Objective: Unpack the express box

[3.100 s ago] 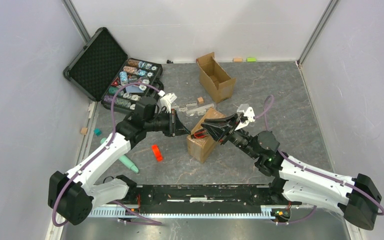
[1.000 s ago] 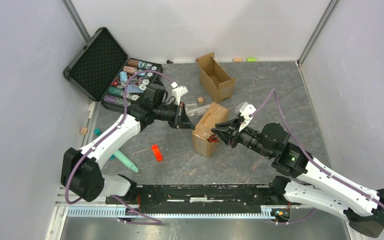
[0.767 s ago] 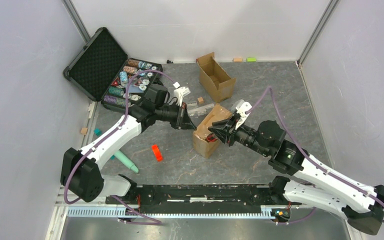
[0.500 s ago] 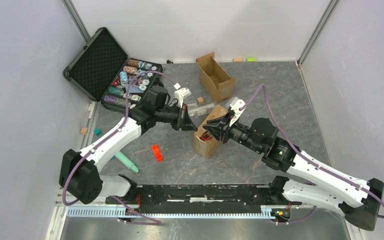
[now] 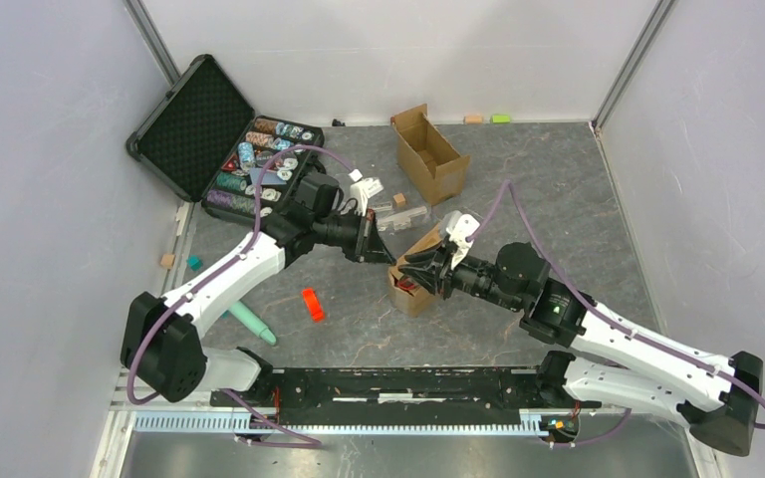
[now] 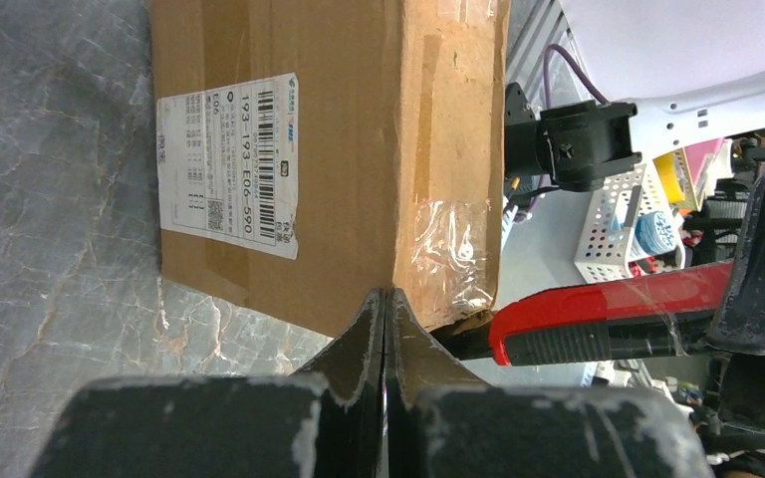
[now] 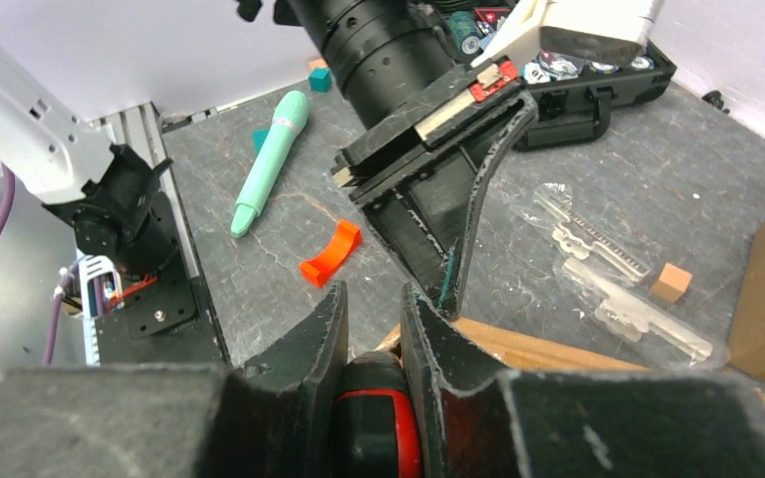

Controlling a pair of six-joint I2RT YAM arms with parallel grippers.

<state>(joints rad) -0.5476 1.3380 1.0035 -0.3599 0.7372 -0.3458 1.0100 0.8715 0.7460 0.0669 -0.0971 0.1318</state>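
The express box (image 5: 431, 237) is brown cardboard and lies mid-table. The left wrist view shows its side (image 6: 379, 129) with a white printed label (image 6: 227, 164) and a taped corner. My left gripper (image 5: 385, 253) is shut and empty, its joined tips (image 6: 385, 299) touching the box's near upper corner. From the right, my right gripper (image 5: 413, 271) is shut on a red and black utility knife (image 7: 381, 413). The knife (image 6: 598, 321) reaches the box's taped end. In the right wrist view my right gripper (image 7: 374, 297) points over the box edge (image 7: 558, 351) toward the left fingers (image 7: 438, 229).
An open black case of poker chips (image 5: 249, 159) stands at the back left. A narrower open cardboard box (image 5: 430, 154) is behind the express box. A clear bag of small parts (image 5: 398, 212), an orange-red piece (image 5: 312, 304) and a mint-green pen (image 5: 251, 321) lie on the table.
My right arm has pushed left along the box with the knife, and the box's near end has shifted slightly. The left gripper stays shut against the box.
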